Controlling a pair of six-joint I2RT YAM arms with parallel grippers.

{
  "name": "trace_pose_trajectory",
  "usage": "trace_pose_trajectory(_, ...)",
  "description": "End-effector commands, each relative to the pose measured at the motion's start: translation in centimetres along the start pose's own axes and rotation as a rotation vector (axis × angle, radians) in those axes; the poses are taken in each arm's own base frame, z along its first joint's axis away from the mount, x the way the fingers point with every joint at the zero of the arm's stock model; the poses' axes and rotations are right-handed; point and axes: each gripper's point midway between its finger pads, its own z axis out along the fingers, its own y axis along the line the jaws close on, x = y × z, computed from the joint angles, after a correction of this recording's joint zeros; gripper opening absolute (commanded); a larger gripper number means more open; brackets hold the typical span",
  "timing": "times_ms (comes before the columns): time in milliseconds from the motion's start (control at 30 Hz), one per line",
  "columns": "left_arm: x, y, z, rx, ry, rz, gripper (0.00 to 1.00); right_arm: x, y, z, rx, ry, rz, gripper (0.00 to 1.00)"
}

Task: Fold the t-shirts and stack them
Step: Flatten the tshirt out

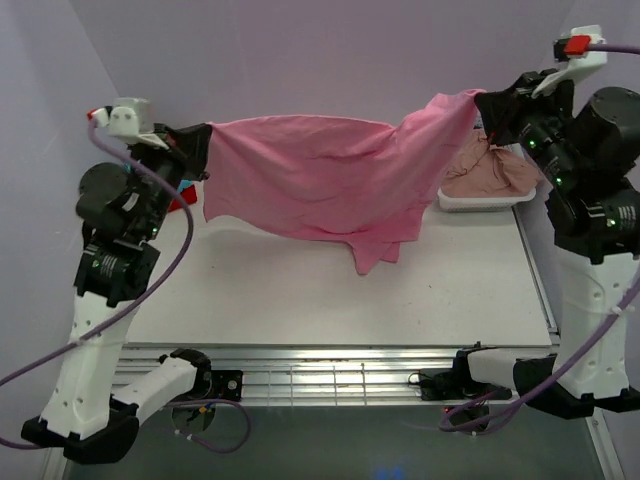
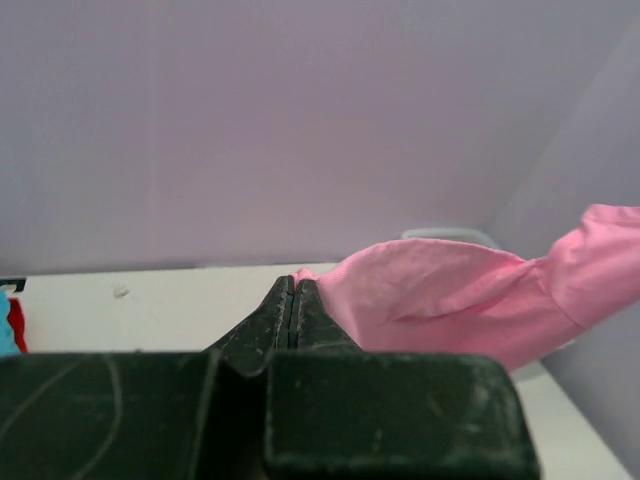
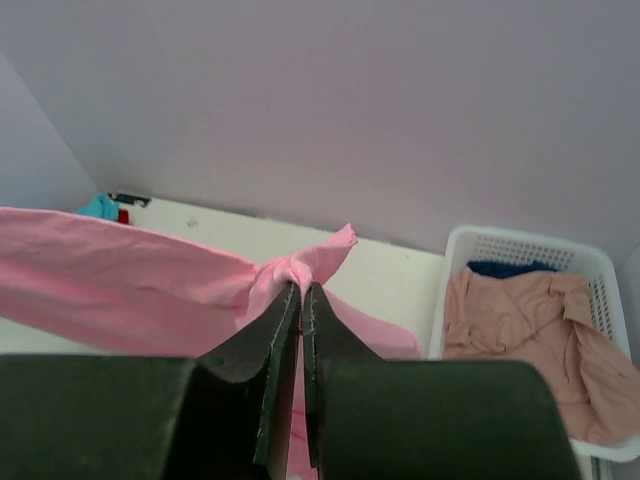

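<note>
While stretched in mid-air over the white table [image 1: 300, 290], sagging toward its centre: bright pink t-shirt [image 1: 320, 185]. Unclear whether the lowest flap touches the surface. Pinched at one end by the left gripper [image 1: 200, 150] above the left edge, jaws pressed tight on cloth. Pinched at the other end by the right gripper [image 1: 488, 108] above the far right corner, likewise clamped. Pale lavender walls [image 1: 300, 60] all around.

In the far right corner, white lattice basket [image 1: 480, 200] holding a dusty salmon-pink t-shirt [image 1: 495, 170]. Behind it, a mostly hidden sliver of dark blue t-shirt [image 3: 505, 267]. Near the far left corner, only scraps of teal t-shirt [image 3: 98, 207] and red t-shirt [image 3: 122, 215].
</note>
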Motion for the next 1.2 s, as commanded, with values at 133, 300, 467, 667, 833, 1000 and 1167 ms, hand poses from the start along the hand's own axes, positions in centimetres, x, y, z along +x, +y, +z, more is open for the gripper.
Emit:
trace_pose_trajectory(133, -9.2, -6.1, -10.0, 0.286, -0.143, -0.095, 0.0, -9.5, 4.9, -10.5, -0.143, -0.306, 0.001, 0.08)
trace_pose_trajectory(300, -11.4, -7.3, -13.8, 0.351, -0.182, -0.14, 0.0, -12.8, 6.2, -15.6, -0.17, -0.434, 0.001, 0.08)
trace_pose_trajectory(467, -12.1, -7.9, -15.0, 0.38, -0.193, -0.168, 0.0, -14.6, 6.8, -17.3, -0.183, -0.505, 0.02, 0.08)
trace_pose_trajectory(667, -10.7, -5.7, -13.0, 0.269, -0.204, -0.167, 0.0, -13.0, 5.3, -13.1, -0.141, -0.438, 0.04, 0.08)
trace_pose_trajectory(833, -6.1, -1.8, -7.6, 0.067, -0.149, -0.159, 0.0, -9.2, 2.9, -5.9, -0.076, -0.313, 0.047, 0.08)
trace_pose_trajectory(1000, 1.8, 2.1, -1.7, -0.105, -0.045, -0.123, 0.0, -1.6, 0.0, 4.5, -0.031, -0.098, 0.062, 0.08)
trace_pose_trajectory(1167, 14.1, 7.6, 3.6, -0.309, 0.115, -0.037, 0.0, 10.9, -3.4, 16.0, 0.011, 0.19, 0.085, 0.08)
